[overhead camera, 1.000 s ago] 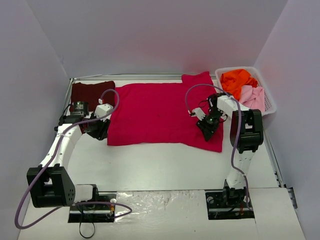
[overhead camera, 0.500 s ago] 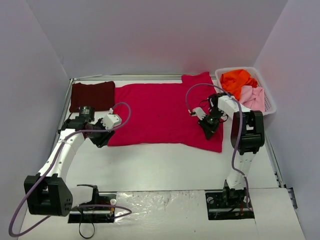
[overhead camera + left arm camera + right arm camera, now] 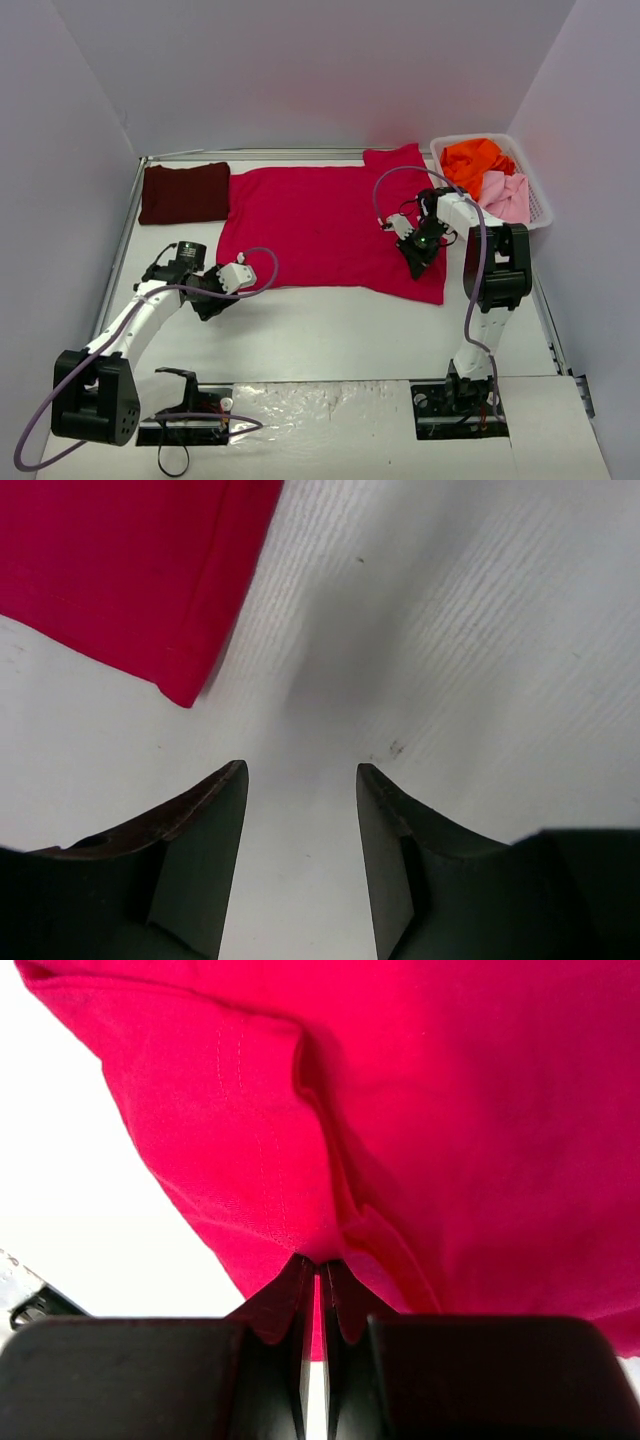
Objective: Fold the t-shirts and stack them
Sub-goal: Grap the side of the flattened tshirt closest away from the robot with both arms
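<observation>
The red shirt is spread flat on the tabletop, and a fold near its right edge is pinched by the clenched right end effector. The left end effector is held released over bare tabletop beside the shirt's near left corner. A maroon shirt is laid folded far left.

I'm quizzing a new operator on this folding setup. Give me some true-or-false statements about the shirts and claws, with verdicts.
1. The right claw is shut on the crimson t-shirt. True.
2. The left claw grips the crimson t-shirt's corner. False: it is open above the table, near that corner.
3. The maroon t-shirt lies left of the crimson t-shirt. True.
4. The orange t-shirt lies on the table. False: it sits in the white basket with the pink t-shirt.
</observation>
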You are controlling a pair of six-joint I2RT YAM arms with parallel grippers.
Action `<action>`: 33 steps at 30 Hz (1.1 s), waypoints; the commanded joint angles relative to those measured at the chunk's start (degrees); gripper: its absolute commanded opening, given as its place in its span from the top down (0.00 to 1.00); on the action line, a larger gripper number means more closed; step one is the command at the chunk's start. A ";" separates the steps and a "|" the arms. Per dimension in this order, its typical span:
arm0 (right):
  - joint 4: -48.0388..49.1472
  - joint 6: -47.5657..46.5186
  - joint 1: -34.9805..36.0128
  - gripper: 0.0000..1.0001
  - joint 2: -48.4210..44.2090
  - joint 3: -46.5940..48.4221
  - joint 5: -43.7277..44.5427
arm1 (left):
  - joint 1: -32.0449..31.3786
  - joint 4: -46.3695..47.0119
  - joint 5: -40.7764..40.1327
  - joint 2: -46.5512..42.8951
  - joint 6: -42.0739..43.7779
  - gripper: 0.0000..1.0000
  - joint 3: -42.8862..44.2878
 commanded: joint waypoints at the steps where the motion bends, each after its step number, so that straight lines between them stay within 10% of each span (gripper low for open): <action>1: -1.32 1.68 0.02 1.00 -2.58 -0.41 -1.39 | -1.00 10.04 -2.59 0.58 0.56 0.53 -1.04; 33: -0.62 5.02 1.51 1.00 -3.98 -1.20 -0.42 | -2.93 26.68 -9.72 11.30 -0.15 0.59 -3.69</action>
